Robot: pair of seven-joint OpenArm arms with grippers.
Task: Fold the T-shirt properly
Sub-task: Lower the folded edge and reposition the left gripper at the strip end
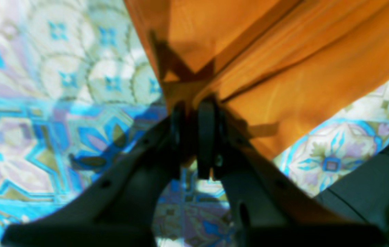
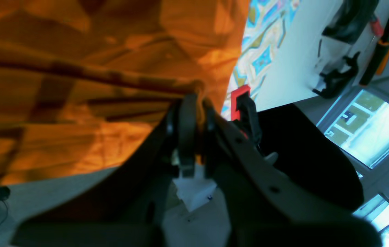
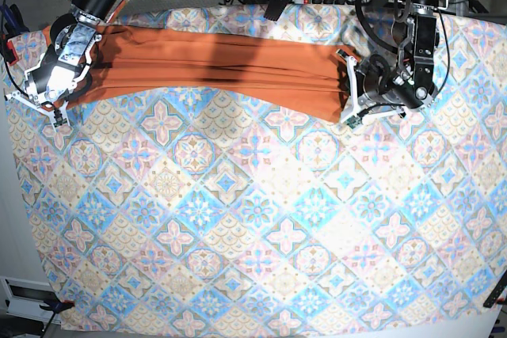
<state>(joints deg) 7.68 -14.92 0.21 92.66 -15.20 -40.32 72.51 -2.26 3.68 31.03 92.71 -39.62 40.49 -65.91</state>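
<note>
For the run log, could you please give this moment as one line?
left gripper: gripping shirt | right gripper: gripping shirt | shirt: stretched between them

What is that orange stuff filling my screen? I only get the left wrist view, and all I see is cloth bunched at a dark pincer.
Observer: It's a T-shirt, stretched in a long band across the far side of the patterned tablecloth, as the base view shows.
Operator: Is anything holding the other end?
Observer: Yes, the right pincer is shut on the cloth too; the right wrist view shows orange fabric squeezed between its fingers.
Operator: And mine, is it really gripping?
Observer: The left pincer sits at the shirt's end in the base view, with the cloth gathered into it.
Operator: Is the shirt folded yet?
Observer: It looks bunched lengthwise, not a neat fold.
</note>
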